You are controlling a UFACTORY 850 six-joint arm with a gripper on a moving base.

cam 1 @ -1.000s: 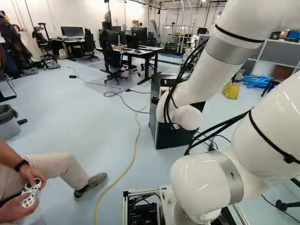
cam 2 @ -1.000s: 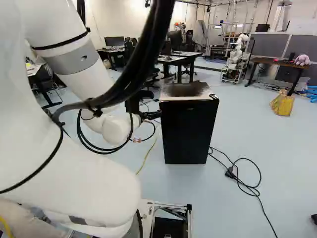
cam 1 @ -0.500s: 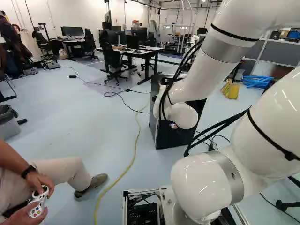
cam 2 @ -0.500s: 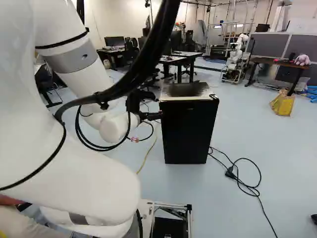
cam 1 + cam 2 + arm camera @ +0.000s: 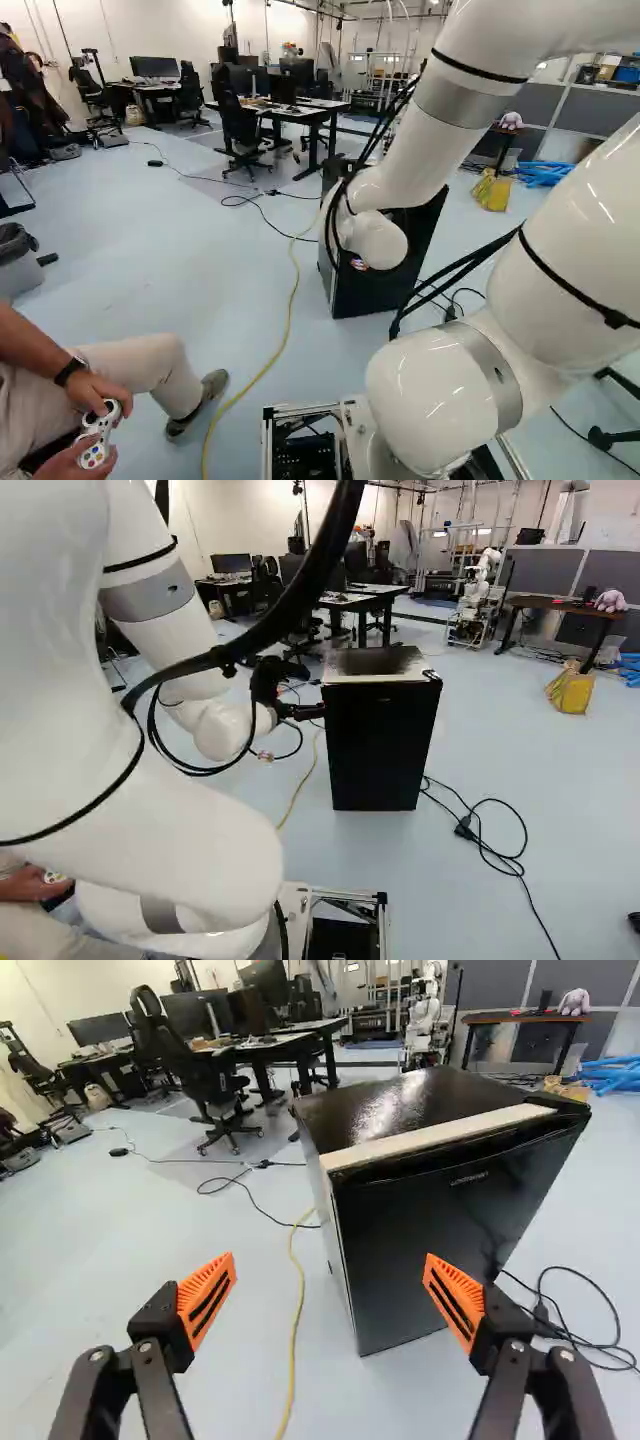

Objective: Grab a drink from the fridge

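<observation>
The right base view shows the gripper (image 5: 314,691) at the centre left, just beside the black fridge (image 5: 380,750) in the middle; in the left base view the arm (image 5: 440,130) hides it and part of the fridge. The wrist view shows its 2 orange pads (image 5: 207,1302) wide apart, nothing between them touching either, and the closed fridge door ahead, partly behind 1 finger. Only the left base view shows a bin (image 5: 18,262), at the left edge. At its lower left a person (image 5: 40,380) with a white controller (image 5: 98,436) sits near the base. A yellow cable (image 5: 289,310) crosses the floor beside the fridge. Another robot (image 5: 477,595) stands at the upper right of the right base view.
</observation>
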